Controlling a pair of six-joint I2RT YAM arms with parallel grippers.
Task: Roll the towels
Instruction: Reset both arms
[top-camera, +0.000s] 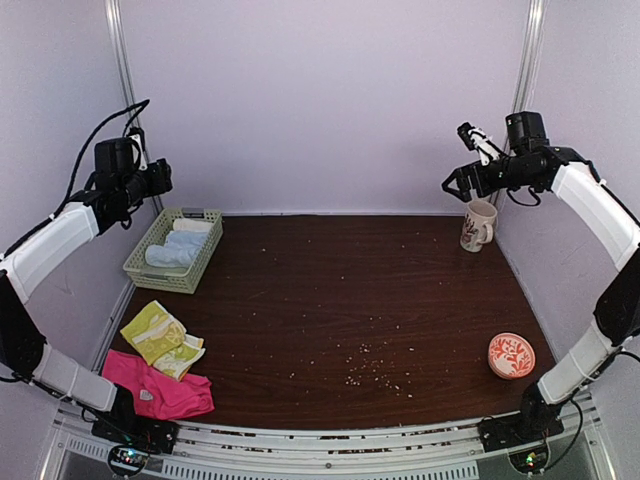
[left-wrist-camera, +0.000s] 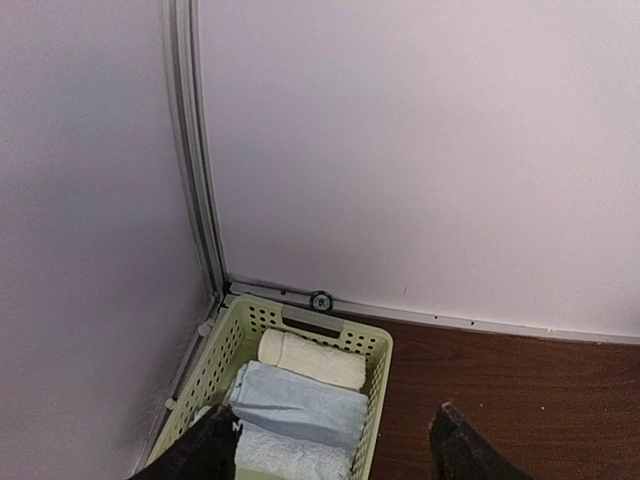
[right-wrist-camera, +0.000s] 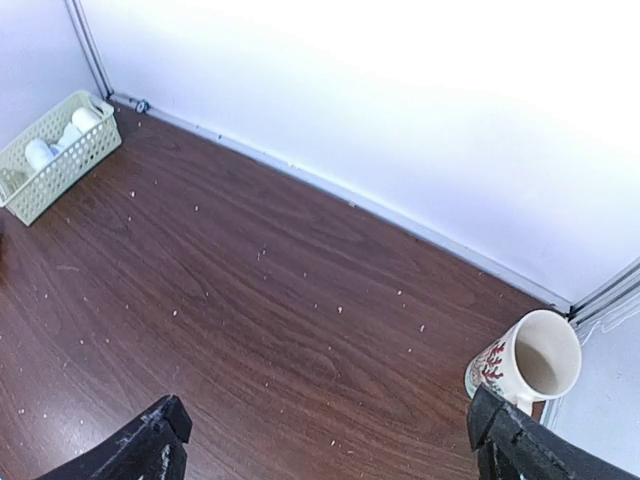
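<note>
Dark fingers (left-wrist-camera: 203, 455) of the left claw (left-wrist-camera: 335, 445) sit at the bottom of its wrist view. They stand apart with nothing between them, and the claw hovers high over the pale green slotted plastic basket (left-wrist-camera: 378, 345) in the far-left corner of the dark wooden desk (top-camera: 350, 290).

Inside the basket, a rolled cream-white towel (left-wrist-camera: 312, 360) lies just beside a pale blue towel (left-wrist-camera: 300, 400) that also looks rolled, so those two seem done.

What remains is well apart from this claw. A yellow-green patterned towel (top-camera: 152, 328) and a hot-pink towel (top-camera: 160, 393) lie unrolled at the near-left corner, close to the left arm's base.

Plenty could go wrong there:
- **Dragging:** the cloths touch and partly overlap, so a pinch on one may pull the other along.
- **Sliding off:** the hot-pink one lies near the desk's near edge, and a sloppy pull could take it over.
- **Slipping:** that spot looks cramped for the arm, which invites a shallow grip that lets go mid-roll.

Across the desk, the right claw (right-wrist-camera: 330, 440) is spread wide and empty. It hangs up beside a cream mug with a red pattern (right-wrist-camera: 535, 365), and a careless swing inward could clip the mug and tip it.

Pale crumbs (top-camera: 370, 375) are scattered mid-desk, and a towel rolled there would pick them up.
</note>
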